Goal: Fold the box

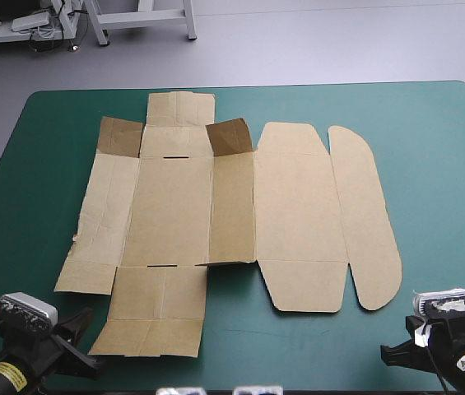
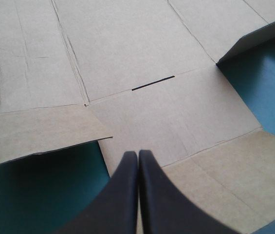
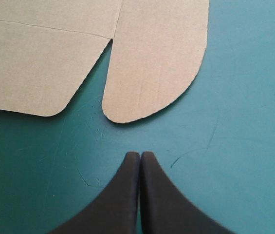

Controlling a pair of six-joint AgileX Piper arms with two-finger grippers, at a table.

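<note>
The box point(image 1: 232, 214) is lying mostly flat on the worktop point(image 1: 430, 132); I am holding my left gripper point(image 2: 138, 153) and right gripper point(image 3: 140, 155) closed, empty.

- Bright, even overhead light washes the teal-green cover point(image 1: 430, 164); the flat box point(image 1: 298, 206) throws barely any shadow.
- Two raised corner flaps point(image 1: 229, 136) at its far end stand in shade.
- Left wrist view: a deep shadow point(image 2: 45, 185) lies on the cover under a lifted flap point(image 2: 40, 134).
- Right wrist view: a thin, soft shadow edges the box.
</note>
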